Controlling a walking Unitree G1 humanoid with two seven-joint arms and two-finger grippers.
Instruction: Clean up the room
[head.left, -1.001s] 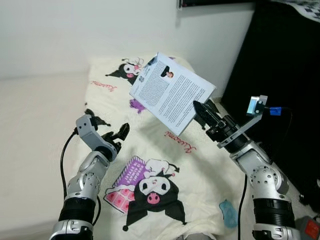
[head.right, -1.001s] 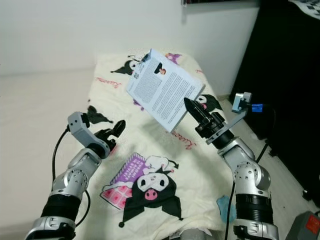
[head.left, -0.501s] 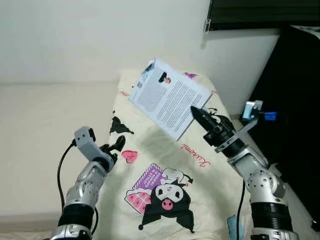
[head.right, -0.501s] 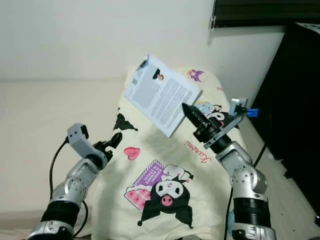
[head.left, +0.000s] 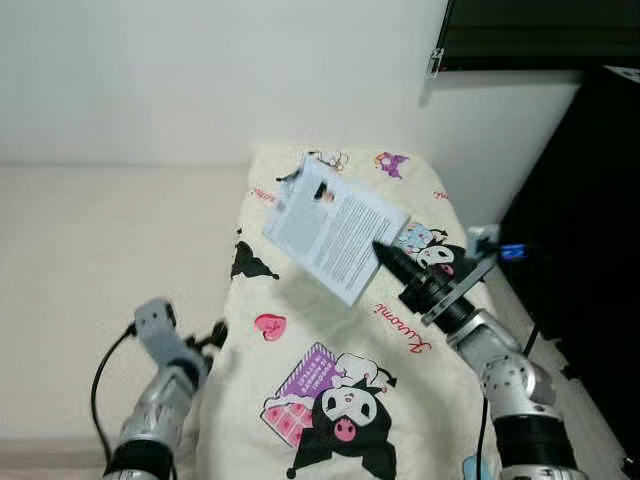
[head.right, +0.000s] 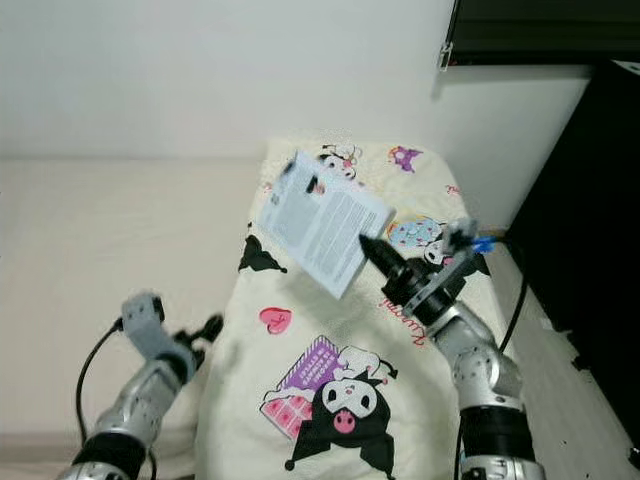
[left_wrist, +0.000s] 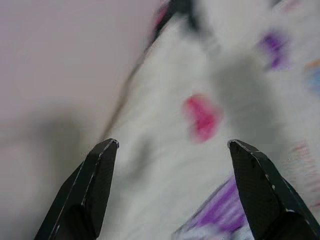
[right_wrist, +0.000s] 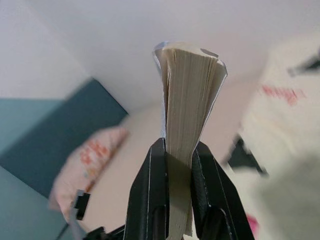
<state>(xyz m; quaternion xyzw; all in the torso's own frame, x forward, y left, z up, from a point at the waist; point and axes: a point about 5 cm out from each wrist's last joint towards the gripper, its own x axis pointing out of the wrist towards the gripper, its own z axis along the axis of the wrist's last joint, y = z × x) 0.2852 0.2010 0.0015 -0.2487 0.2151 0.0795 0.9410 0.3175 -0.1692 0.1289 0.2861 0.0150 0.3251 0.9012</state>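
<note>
From my head camera, the book (head.left: 335, 237) sits mid-frame above the cartoon-print blanket (head.left: 350, 400), pinched at its lower-right edge by my right gripper (head.left: 388, 258), so I should carry it level and slowly. My right wrist camera shows both fingers (right_wrist: 150, 200) squeezing the pages tight; my left gripper (left_wrist: 172, 150), low left in the head view, hangs wide open over the blanket's edge.

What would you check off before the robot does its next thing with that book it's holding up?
1. White paperback book pinched in right end effector: ok.
2. Book held clear above the cream cartoon-print blanket: ok.
3. Grip sits only at one edge, so the pages splay; firmness: cannot tell.
4. Left end effector open and free to help: ok.
5. A shelf or table to put the book on: cannot tell.
</note>
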